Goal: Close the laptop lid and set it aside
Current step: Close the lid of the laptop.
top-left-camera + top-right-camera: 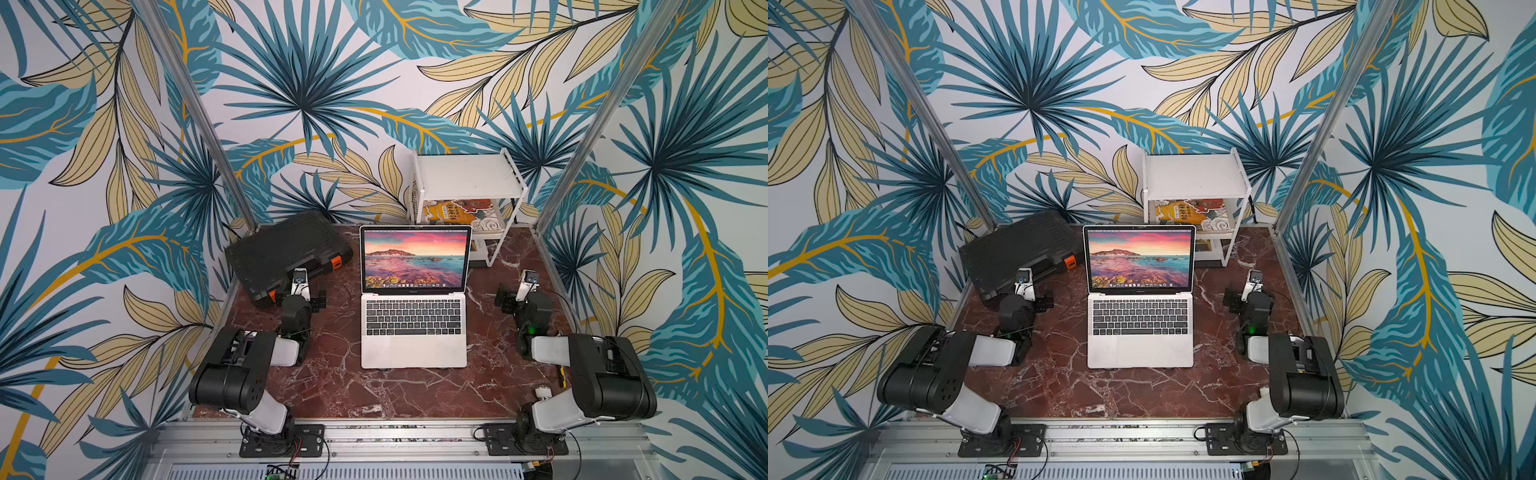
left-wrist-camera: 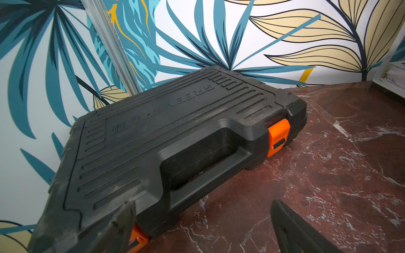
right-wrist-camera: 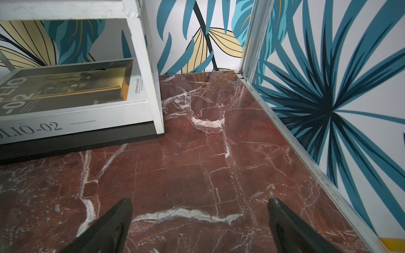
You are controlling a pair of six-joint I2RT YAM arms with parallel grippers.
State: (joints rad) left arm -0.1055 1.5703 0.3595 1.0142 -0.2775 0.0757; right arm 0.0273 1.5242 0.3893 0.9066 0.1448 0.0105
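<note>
The laptop [image 1: 413, 347] sits open in the middle of the red marble table in both top views, its keyboard facing the front edge. The laptop lid [image 1: 415, 257] stands upright, showing a pink-blue seascape; it also shows in the top view from the other eye [image 1: 1139, 257]. My left gripper [image 2: 202, 203] is open and empty, left of the laptop and apart from it, beside the black case. My right gripper [image 3: 199, 200] is open over bare marble, right of the laptop. Neither wrist view shows the laptop.
A black ribbed case [image 1: 286, 249] with orange latches [image 2: 278, 135] lies at the back left, close to my left fingers [image 2: 122, 219]. A white shelf rack [image 1: 467, 176] holding books [image 3: 65, 92] stands at the back right. Metal frame posts [image 3: 254, 43] edge the table [image 1: 374, 395].
</note>
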